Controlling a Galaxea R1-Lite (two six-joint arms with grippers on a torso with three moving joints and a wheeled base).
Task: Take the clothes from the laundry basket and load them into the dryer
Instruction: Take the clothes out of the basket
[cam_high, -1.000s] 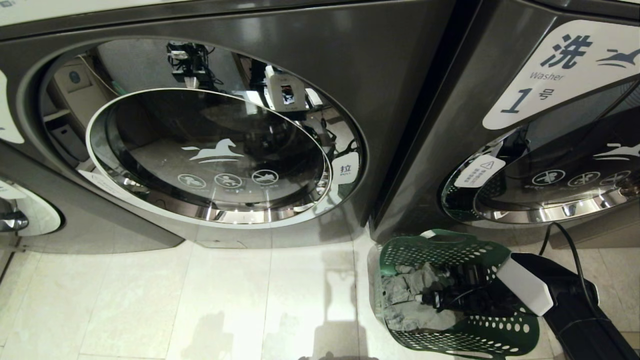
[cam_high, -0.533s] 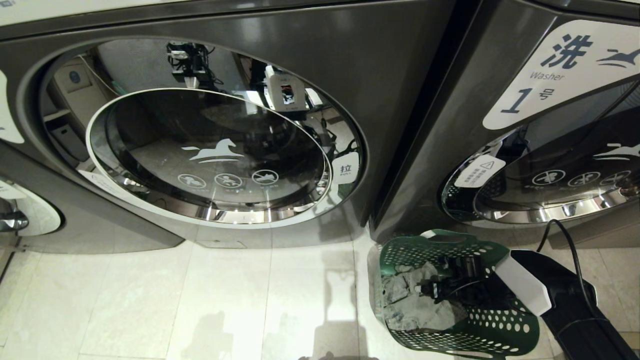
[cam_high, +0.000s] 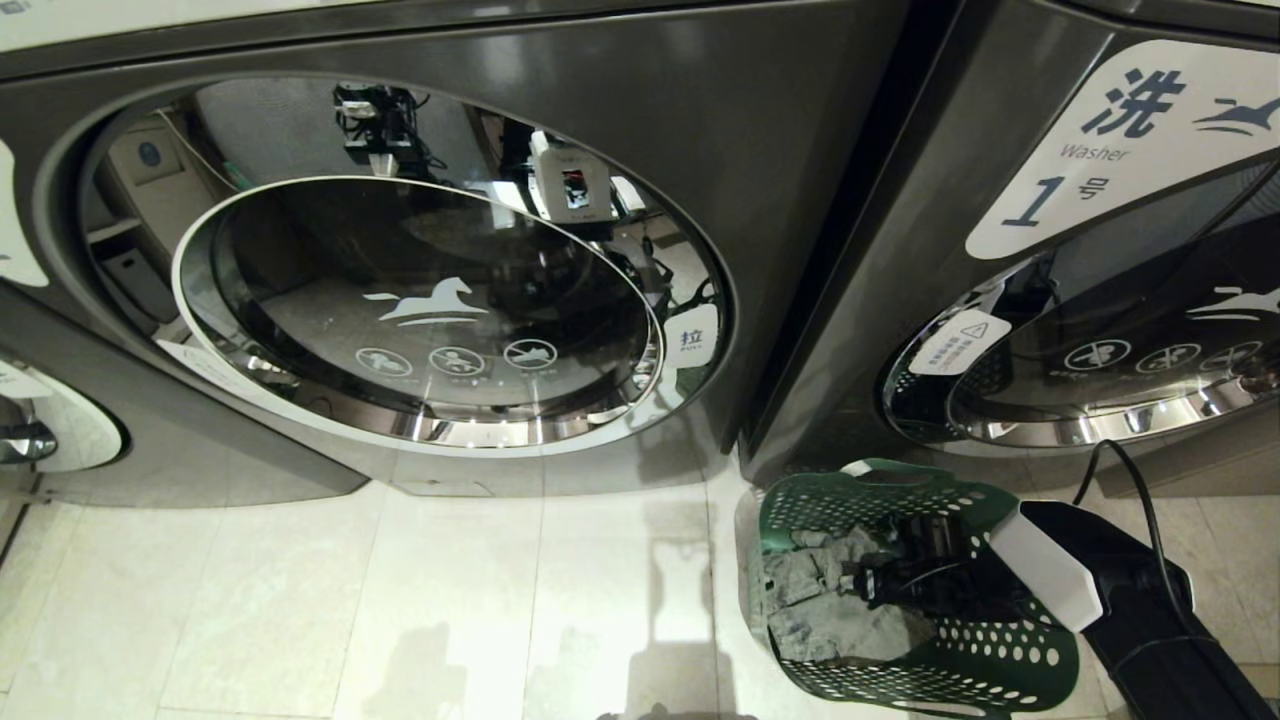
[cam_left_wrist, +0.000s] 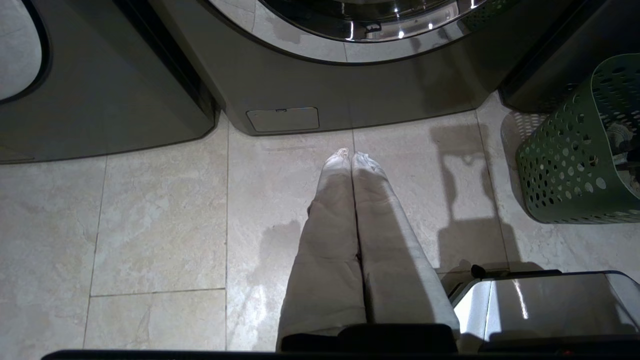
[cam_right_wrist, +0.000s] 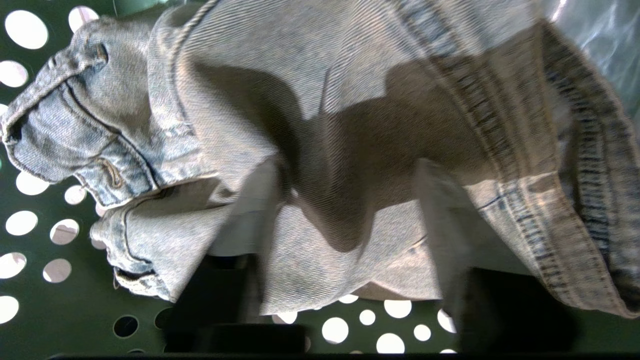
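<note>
The right arm reaches down into the laundry basket (cam_high: 915, 660) on the floor by the washer, right gripper (cam_high: 862, 583) buried in the clothes (cam_high: 820, 610). From the wrist view, denim bunches between its two fingers (cam_right_wrist: 250, 215), but I can't tell if they've clamped yet. The left gripper (cam_left_wrist: 351, 156) hangs over the floor tiles, fingers pressed together.

Crumpled pale denim clothes (cam_right_wrist: 350, 125) with faded blue stitched hems lie against the green perforated laundry basket (cam_right_wrist: 45, 310) wall; two blurred jaws straddle a fold.
</note>
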